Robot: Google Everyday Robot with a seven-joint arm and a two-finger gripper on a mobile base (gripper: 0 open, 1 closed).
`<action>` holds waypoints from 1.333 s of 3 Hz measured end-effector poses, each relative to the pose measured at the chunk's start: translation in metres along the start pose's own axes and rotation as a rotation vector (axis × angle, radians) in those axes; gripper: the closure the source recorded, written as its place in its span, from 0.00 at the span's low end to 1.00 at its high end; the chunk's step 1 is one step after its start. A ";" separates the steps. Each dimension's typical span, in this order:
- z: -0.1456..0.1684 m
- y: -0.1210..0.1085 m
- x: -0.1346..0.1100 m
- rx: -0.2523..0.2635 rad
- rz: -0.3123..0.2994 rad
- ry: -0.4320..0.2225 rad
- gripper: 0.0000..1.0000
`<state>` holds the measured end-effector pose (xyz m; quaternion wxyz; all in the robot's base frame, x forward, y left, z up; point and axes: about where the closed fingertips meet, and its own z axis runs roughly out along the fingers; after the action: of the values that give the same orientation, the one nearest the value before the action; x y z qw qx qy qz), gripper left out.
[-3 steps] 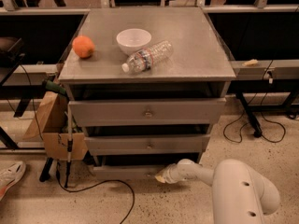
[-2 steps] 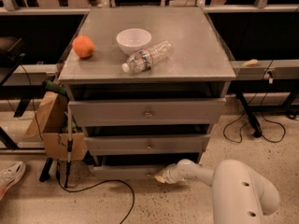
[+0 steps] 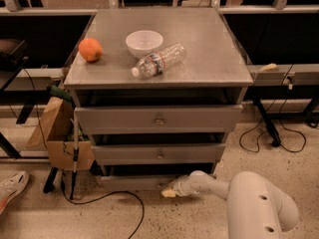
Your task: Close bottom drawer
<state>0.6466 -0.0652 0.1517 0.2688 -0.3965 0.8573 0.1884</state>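
Observation:
The grey cabinet has three drawers. Its bottom drawer (image 3: 134,182) is the slim panel nearest the floor, and it stands slightly out from the cabinet body. My gripper (image 3: 168,191) is low at the front of that panel, right of its centre, on the end of the white arm (image 3: 249,198) that reaches in from the lower right. It hides part of the panel, but the knob is visible just left of the fingers. Above are the middle drawer (image 3: 159,153) and the top drawer (image 3: 158,118), each with a small centre knob.
On the cabinet top (image 3: 214,59) lie an orange (image 3: 90,49), a white bowl (image 3: 144,43) and a plastic bottle (image 3: 158,59) on its side. A cardboard box (image 3: 60,133) and a cane stand at the left. Cables run over the floor (image 3: 119,208).

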 end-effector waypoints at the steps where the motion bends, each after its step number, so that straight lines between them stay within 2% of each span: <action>1: 0.002 0.003 0.003 -0.005 0.005 -0.005 0.00; 4: 0.001 0.018 0.008 -0.005 0.005 -0.005 0.00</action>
<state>0.6286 -0.0581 0.1480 0.2694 -0.3944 0.8573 0.1922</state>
